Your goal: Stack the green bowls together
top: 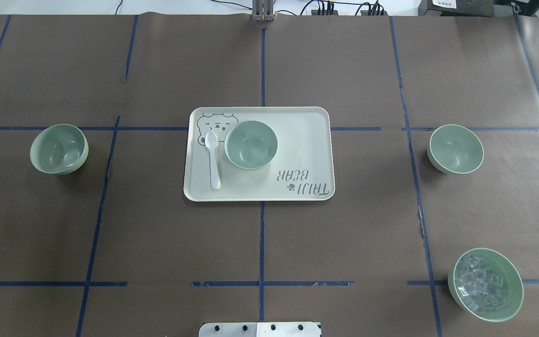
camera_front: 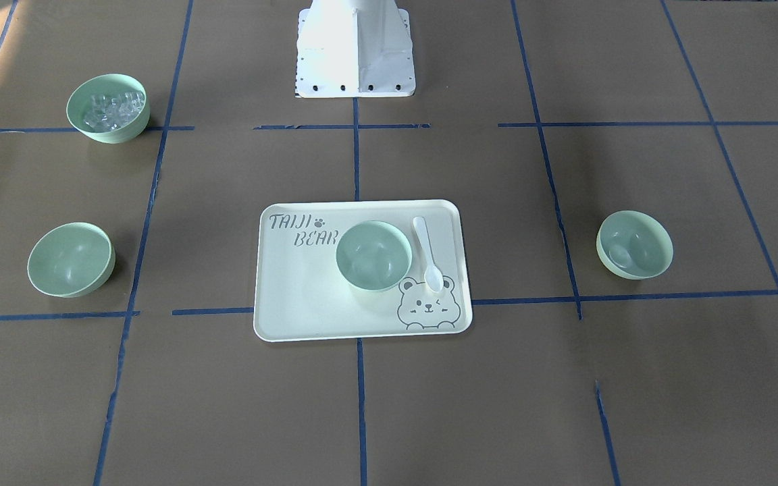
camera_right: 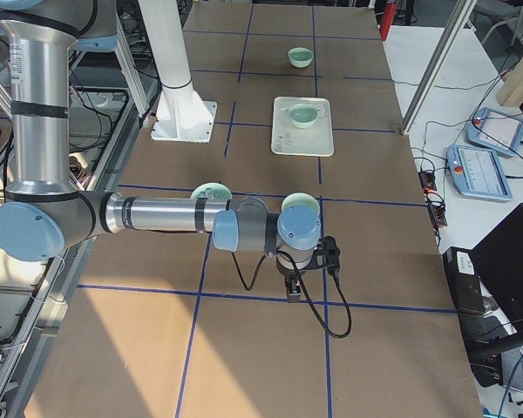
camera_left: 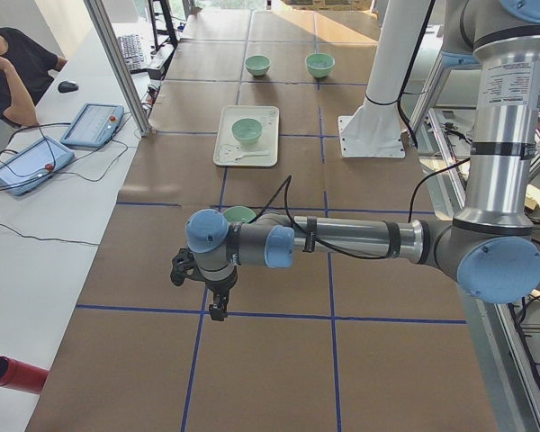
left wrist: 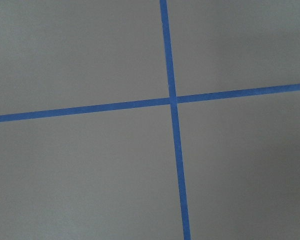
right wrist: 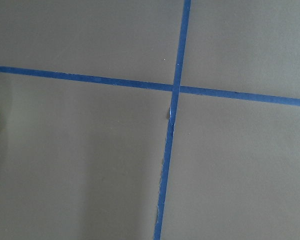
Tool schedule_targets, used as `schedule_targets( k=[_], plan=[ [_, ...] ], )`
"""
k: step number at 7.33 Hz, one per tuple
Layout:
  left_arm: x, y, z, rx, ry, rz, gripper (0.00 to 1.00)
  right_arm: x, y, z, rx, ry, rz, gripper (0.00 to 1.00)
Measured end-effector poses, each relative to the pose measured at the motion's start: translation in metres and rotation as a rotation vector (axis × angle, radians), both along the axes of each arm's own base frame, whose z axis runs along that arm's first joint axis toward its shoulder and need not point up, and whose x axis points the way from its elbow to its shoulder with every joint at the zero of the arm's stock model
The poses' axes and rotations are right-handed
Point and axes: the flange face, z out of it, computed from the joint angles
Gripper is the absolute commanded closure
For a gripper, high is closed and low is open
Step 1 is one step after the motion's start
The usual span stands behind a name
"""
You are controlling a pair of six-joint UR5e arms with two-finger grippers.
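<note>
Three empty pale green bowls stand apart. One bowl [top: 251,144] sits on the cream tray [top: 307,140] in the table's middle. One bowl [top: 59,149] stands far on the robot's left and one bowl [top: 455,149] far on its right. They also show in the front view: the tray bowl [camera_front: 373,255], the left-side bowl [camera_front: 634,244], the right-side bowl [camera_front: 70,259]. My left gripper [camera_left: 218,310] hangs above bare table beyond the left bowl. My right gripper [camera_right: 293,292] hangs beyond the right bowl. I cannot tell whether either is open or shut.
A matching green bowl of clear cubes [top: 485,284] stands near the robot's right front. A white spoon [top: 213,159] lies on the tray beside the bowl. Blue tape lines cross the brown table. The robot base [camera_front: 355,54] stands at the near edge. Both wrist views show tape and table, the right one also a bowl's edge.
</note>
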Motion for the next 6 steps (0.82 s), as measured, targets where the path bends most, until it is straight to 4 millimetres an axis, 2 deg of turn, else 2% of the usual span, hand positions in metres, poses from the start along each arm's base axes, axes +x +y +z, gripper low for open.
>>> schedule_targets(
  k=[3,4,5,6],
  plan=[
    [0.006,-0.005,-0.009,0.028,0.010,0.011,0.00,0.000,-0.005,-0.007,0.015,0.000,0.001,0.00],
    [0.022,-0.013,-0.021,0.065,0.016,0.027,0.00,0.000,-0.008,-0.011,0.024,-0.003,0.002,0.00],
    [0.048,-0.021,-0.036,0.090,0.030,0.013,0.00,-0.001,-0.010,-0.017,0.032,-0.006,0.003,0.00],
    [0.086,-0.025,-0.057,0.091,0.062,-0.035,0.00,-0.001,-0.012,-0.023,0.041,-0.009,0.005,0.00]
  ],
)
